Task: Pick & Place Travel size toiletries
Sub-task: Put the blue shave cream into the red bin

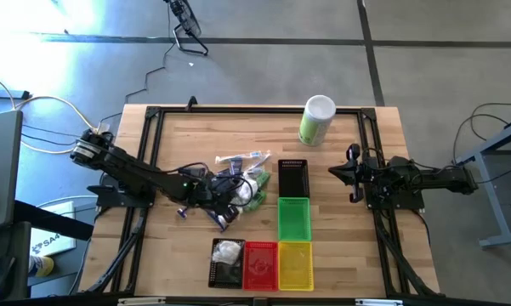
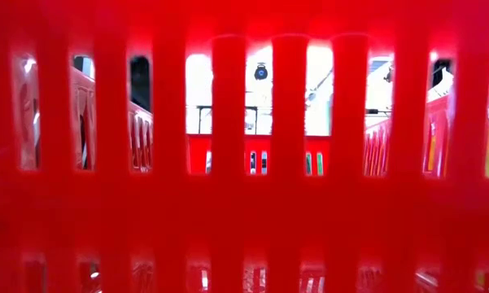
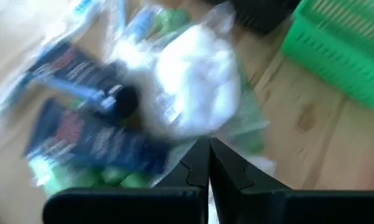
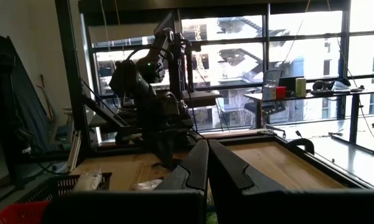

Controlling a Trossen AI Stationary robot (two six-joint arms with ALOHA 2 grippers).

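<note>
Wooden table (image 1: 195, 136); toiletries (image 1: 238, 183) heaped, axes mixed; both arms' jaws closed, empty.

The wooden table (image 1: 153, 255) is carrying a loose heap of toiletries (image 1: 234, 183) left of centre, a green-and-white canister (image 1: 316, 120) standing at the far side, and five baskets (image 1: 293, 219) sitting centre to near edge.

This looks like a robotics lab or workshop in an industrial building. A butcher-block table (image 1: 238, 140) in a black metal frame stands on a bare concrete floor (image 1: 434, 59), with loose cables (image 1: 42, 106) trailing off at nine o'clock. Tall steel-framed windows (image 4: 236, 56) face other buildings, and a bench (image 4: 299, 93) carries monitors and small gear.
</note>
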